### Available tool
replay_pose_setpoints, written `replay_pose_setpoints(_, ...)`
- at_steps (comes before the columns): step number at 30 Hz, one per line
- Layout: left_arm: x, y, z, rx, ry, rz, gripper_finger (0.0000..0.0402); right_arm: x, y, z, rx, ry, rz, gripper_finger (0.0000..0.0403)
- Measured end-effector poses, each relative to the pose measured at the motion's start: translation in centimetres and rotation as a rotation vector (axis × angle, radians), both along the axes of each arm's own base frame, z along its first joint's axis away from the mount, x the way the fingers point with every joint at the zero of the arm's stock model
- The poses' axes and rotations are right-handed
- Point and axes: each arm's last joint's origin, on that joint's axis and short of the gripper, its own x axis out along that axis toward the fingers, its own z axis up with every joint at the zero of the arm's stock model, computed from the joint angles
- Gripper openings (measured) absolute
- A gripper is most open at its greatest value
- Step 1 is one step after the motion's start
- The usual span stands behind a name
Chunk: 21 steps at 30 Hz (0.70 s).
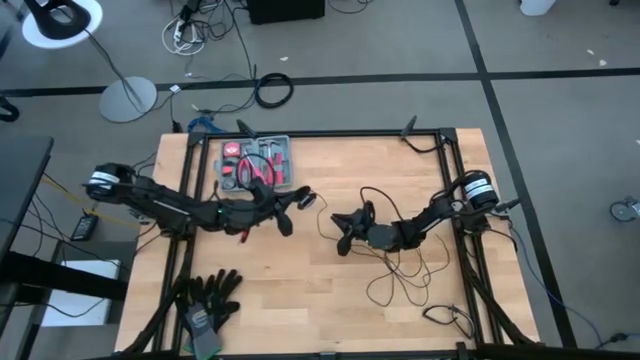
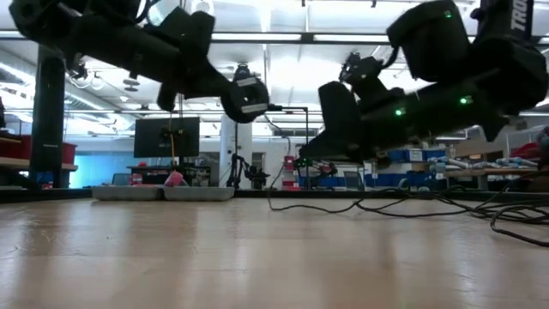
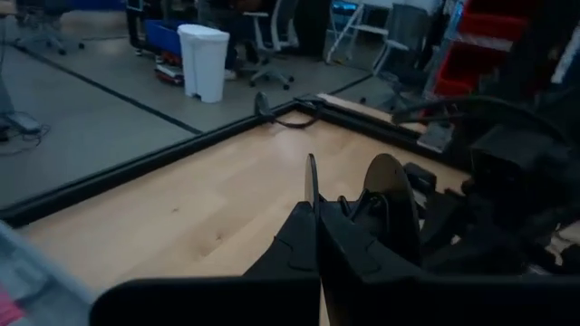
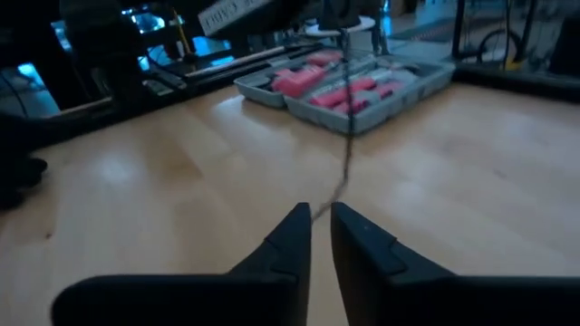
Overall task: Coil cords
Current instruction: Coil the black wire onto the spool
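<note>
Right gripper (image 4: 320,226), fingers barely parted just short of the cord (image 4: 345,163), mid-coil; next I'd feed a loop toward my shut left gripper (image 3: 317,204).

Robotics lab, monitor (image 2: 166,136), parts bins (image 3: 471,54), floor cables (image 1: 200,30), office chair (image 3: 272,41)

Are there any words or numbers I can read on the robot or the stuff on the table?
"TR": white letters cut off at the picture's edge, on the right arm in the low view.
White label on the other arm, in the right wrist view: too blurred to read.
Tool tray, gloves: no print readable.
</note>
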Motion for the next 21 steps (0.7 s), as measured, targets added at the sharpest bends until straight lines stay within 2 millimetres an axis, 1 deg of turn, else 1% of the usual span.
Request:
replay_pose_setpoints(3, 1.1, -0.3, 0.6, 0.027, 0.005, -0.012, 0.0000, 0.3, 0.0, 0.2, -0.037, 0.013, 0.002, 0.0072)
replay_pose_setpoints(7, 1.8, -0.5, 1.3, 0.058, 0.009, -0.018, 0.0000, 0.4, -0.1, 0.1, -0.060, 0.040, -0.001, 0.0104)
replay_pose_setpoints(16, 1.9, -0.5, 1.6, 0.061, -0.001, -0.019, 0.0000, 0.6, -1.9, -0.1, 0.064, -0.019, -0.075, 0.0168)
replay_pose_setpoints(21, 1.9, -0.5, 1.8, 0.078, -0.016, -0.021, 0.0000, 2.0, -3.0, -0.4, 0.089, -0.015, -0.023, 0.0180)
